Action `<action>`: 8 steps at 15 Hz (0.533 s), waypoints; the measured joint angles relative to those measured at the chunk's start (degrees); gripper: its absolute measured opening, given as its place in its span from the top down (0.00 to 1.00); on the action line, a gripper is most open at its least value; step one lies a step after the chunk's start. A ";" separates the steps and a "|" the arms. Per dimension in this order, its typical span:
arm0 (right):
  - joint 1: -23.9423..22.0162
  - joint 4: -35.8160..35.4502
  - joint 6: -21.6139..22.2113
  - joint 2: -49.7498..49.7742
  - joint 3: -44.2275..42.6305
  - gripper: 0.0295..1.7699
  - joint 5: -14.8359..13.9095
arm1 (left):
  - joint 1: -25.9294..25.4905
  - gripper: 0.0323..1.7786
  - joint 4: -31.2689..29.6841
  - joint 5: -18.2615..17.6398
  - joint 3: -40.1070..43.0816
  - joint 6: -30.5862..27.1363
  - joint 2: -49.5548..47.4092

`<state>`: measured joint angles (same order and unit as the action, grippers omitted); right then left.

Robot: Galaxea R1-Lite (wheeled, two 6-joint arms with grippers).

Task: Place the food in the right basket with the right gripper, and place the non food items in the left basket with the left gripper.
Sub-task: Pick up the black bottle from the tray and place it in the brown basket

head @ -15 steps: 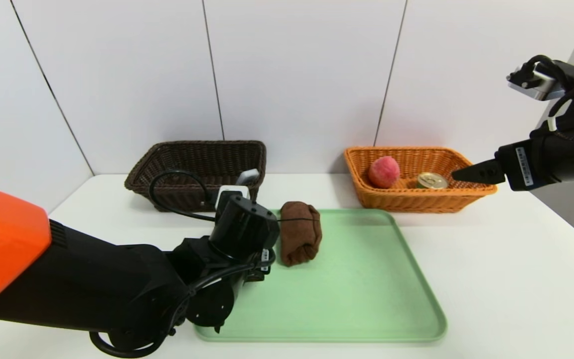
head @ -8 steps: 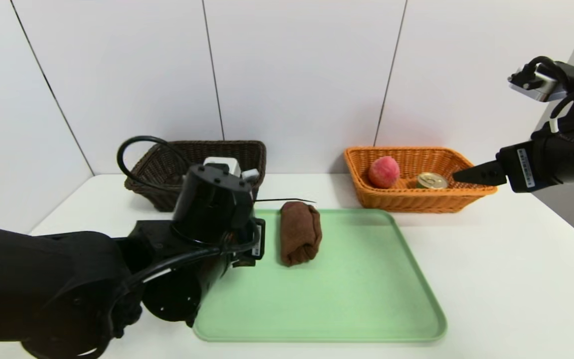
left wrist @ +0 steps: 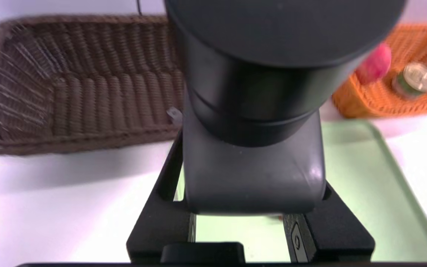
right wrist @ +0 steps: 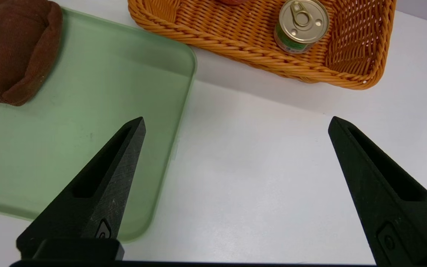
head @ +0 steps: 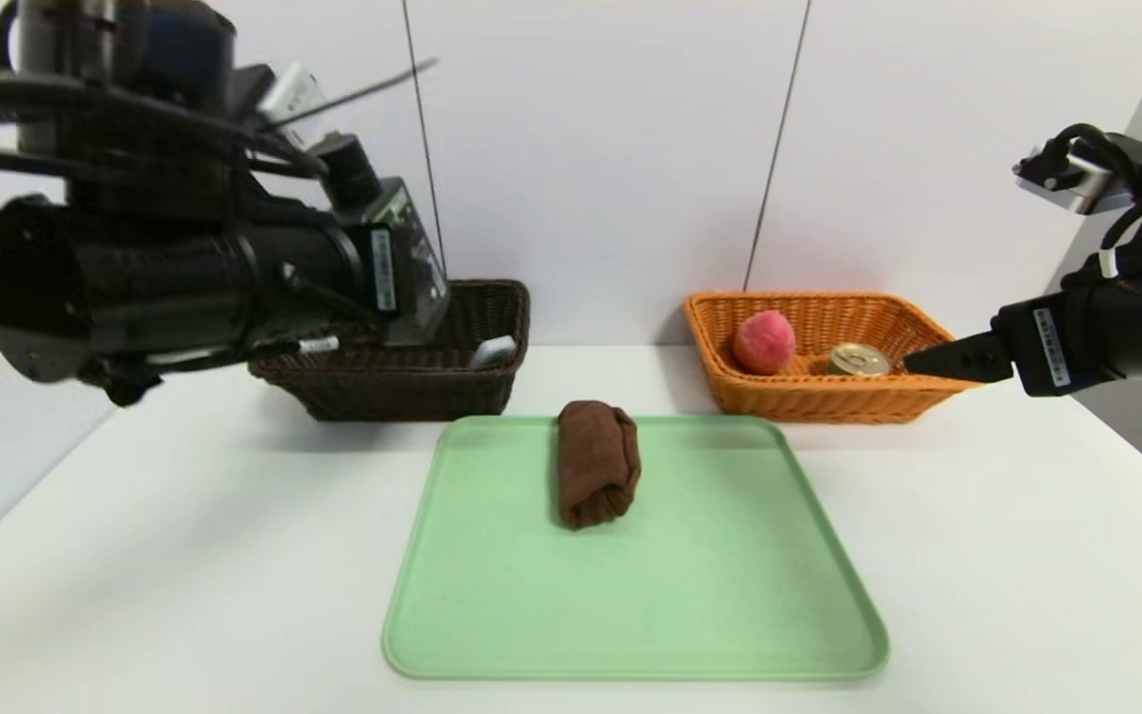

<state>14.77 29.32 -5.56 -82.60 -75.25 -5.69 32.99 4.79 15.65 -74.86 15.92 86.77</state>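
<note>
My left gripper [left wrist: 248, 207] is raised high at the upper left, in front of the dark brown left basket [head: 402, 382]. It is shut on a dark grey item with a black round part [left wrist: 254, 159], which hides the fingertips. A rolled brown towel [head: 596, 461] lies on the green tray [head: 730, 615]. The orange right basket [head: 829, 402] holds a pink peach [head: 763, 341] and a small can [head: 858, 359]. My right gripper [head: 928, 359] hovers open and empty by that basket's front right rim, above bare table [right wrist: 235, 124].
A small pale grey item [head: 492, 352] lies at the right end of the brown basket. Both baskets stand against the white back wall. The tray takes up the table's middle, with white table around it.
The left arm has swung up from the tray's left edge beside the towel to high at the upper left. The towel stayed in place. The right arm barely moved.
</note>
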 joint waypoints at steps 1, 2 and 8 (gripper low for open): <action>-0.01 0.02 0.05 0.17 0.06 0.04 0.02 | -3.12 0.65 2.32 -3.54 -3.35 -0.46 0.33; 0.00 -0.05 0.00 0.30 0.09 0.04 0.02 | -5.90 0.65 4.24 -6.81 -6.51 -0.90 1.05; 0.05 -0.05 0.07 0.44 0.12 0.04 0.00 | -16.02 0.65 11.43 -12.81 -18.82 -1.97 11.13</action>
<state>14.82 29.27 -5.49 -82.16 -75.13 -5.69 16.97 16.23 2.84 -93.68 13.95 97.90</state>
